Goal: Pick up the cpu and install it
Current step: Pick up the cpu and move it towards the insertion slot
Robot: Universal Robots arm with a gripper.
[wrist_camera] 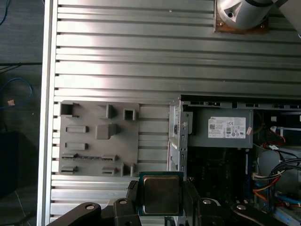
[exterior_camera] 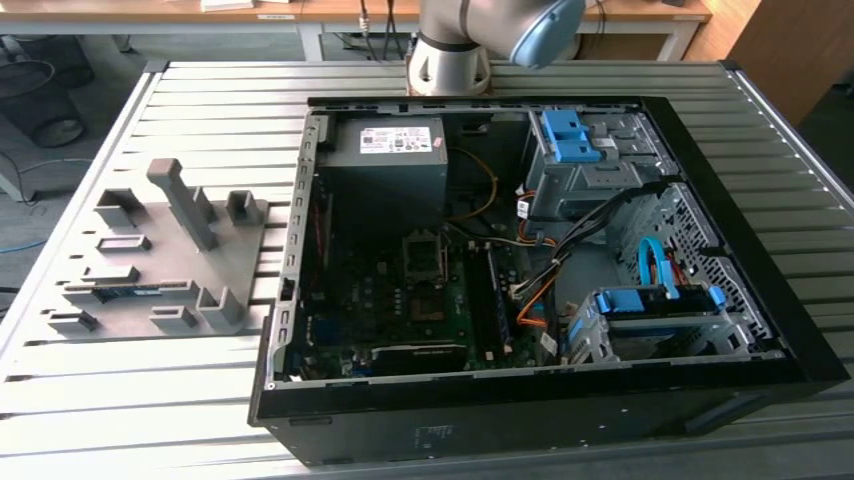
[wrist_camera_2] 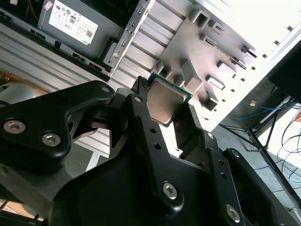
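The cpu (wrist_camera: 161, 194) is a small square chip with a silvery face and a green rim, and my gripper (wrist_camera: 161, 200) is shut on it. Black fingers (wrist_camera: 132, 193) press its two opposite edges. In the second wrist view the cpu (wrist_camera_2: 165, 100) lies flat between the same fingers (wrist_camera_2: 140, 96) of the gripper (wrist_camera_2: 165, 107). It hangs high above the slatted table, over the strip between the grey fixture tray (wrist_camera: 99, 141) and the open computer case (wrist_camera: 175, 136). The motherboard's cpu socket (exterior_camera: 422, 255) lies in the middle of the case.
The grey power-supply box (exterior_camera: 387, 155) sits at the back of the case, drive cages (exterior_camera: 587, 160) and loose cables (exterior_camera: 587, 250) on the exterior view's right. The fixture tray (exterior_camera: 160, 260) with raised blocks lies on the exterior view's left. The arm base (exterior_camera: 454, 65) stands behind the case.
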